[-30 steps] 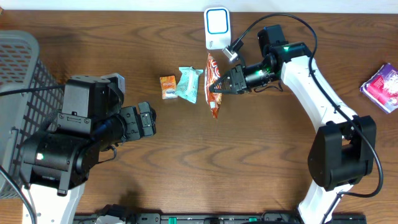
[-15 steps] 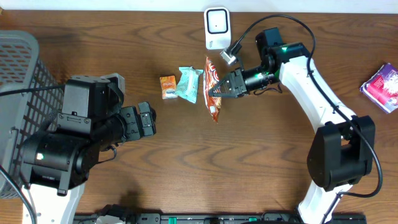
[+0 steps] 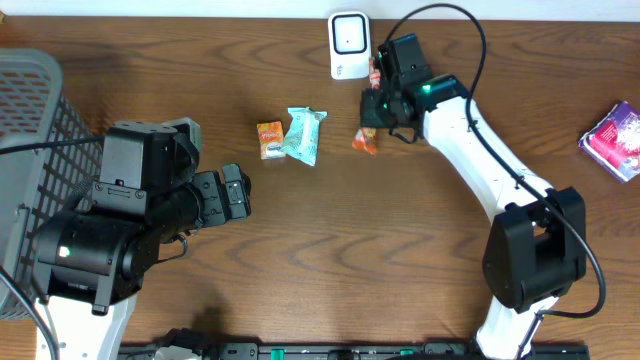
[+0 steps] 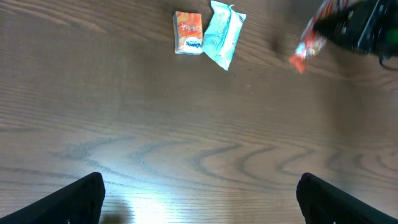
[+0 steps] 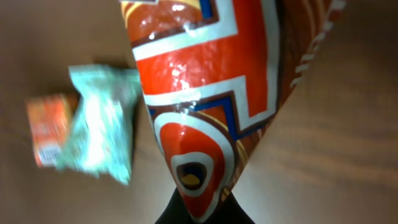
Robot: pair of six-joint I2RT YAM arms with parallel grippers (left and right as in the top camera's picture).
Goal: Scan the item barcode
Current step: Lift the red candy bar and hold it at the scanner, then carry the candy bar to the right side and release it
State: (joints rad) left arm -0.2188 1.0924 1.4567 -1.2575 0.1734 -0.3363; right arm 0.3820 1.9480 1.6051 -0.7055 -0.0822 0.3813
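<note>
Left gripper [image 3: 240, 193] hovers over bare wood with its two fingers [image 4: 81, 199] spread wide and nothing between them, just right of the grey mesh basket [image 3: 30, 120] that stands at the table's [image 3: 350, 260] left edge. Farther right, a small orange packet [image 3: 269, 139] and a teal wrapper [image 3: 304, 134] lie flat, touching side by side. Right of them, the right gripper [image 5: 202, 216] is pressed together on one end of the red snack bag [image 5: 211, 93], pinching it so that the glossy bag fills the wrist view. From overhead both ends of the bag show, one on either side of the gripper, close in front of the white scanner [image 3: 348, 44] at the table's far edge. Whether the bag touches the wood cannot be told. Near the right edge, well apart from everything else, lies a purple pack [image 3: 614, 140].
</note>
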